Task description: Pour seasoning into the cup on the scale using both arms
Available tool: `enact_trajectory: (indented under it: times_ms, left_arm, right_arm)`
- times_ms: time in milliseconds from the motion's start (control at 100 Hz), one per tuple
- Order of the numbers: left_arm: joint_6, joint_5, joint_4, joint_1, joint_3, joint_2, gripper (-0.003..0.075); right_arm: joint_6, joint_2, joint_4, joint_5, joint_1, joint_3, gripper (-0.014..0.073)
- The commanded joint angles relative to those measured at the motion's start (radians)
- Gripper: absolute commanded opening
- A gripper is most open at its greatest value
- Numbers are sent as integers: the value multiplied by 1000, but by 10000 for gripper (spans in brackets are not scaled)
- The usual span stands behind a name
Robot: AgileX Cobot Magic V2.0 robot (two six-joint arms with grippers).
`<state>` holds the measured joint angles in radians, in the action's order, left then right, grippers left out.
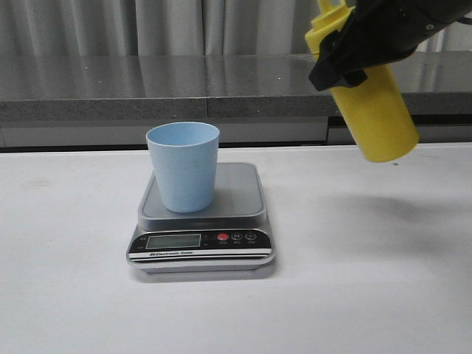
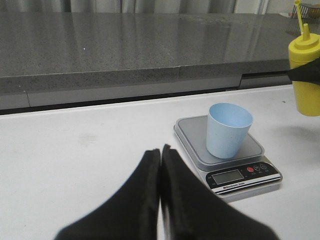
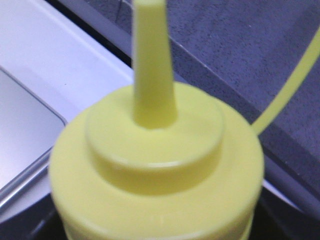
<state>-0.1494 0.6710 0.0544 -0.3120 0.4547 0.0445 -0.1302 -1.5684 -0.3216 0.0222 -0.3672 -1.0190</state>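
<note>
A light blue cup (image 1: 183, 167) stands upright on the silver-grey scale (image 1: 240, 198) at the table's middle; both show in the left wrist view, cup (image 2: 228, 130) on scale (image 2: 255, 148). My right gripper (image 1: 352, 53) is shut on the yellow seasoning bottle (image 1: 375, 110), held in the air to the right of and above the cup, tilted with its nozzle up and leftward. The bottle fills the right wrist view (image 3: 155, 175), hiding the fingers. My left gripper (image 2: 160, 150) is shut and empty, high over the table left of the scale.
A grey stone counter ledge (image 1: 147, 88) runs along the back of the white table (image 1: 354, 295). The scale's black front panel with LCD and red button (image 1: 223, 237) faces the front. The bottle's thin cap strap (image 3: 285, 95) hangs off to one side.
</note>
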Motion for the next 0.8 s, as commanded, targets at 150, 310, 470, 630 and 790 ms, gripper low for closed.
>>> enact_trajectory:
  times_ms: [150, 310, 470, 630, 790]
  left_arm:
    - [-6, -76, -7, 1, 24, 15, -20]
    - [-6, -76, -7, 1, 24, 15, -20]
    - [-6, -76, -7, 1, 24, 15, -20]
    - [-6, -76, -7, 1, 24, 15, -20]
    - [-6, -76, -7, 1, 24, 15, -20]
  right_arm:
    - [-15, 49, -230, 90, -58, -82, 200]
    - [-15, 49, -358, 173, -85, -82, 200]
    - [-15, 49, -417, 191, -106, -82, 200]
    - [-13, 48, -503, 208, -131, -82, 200]
    - [38, 42, -635, 268, -186, -86, 200]
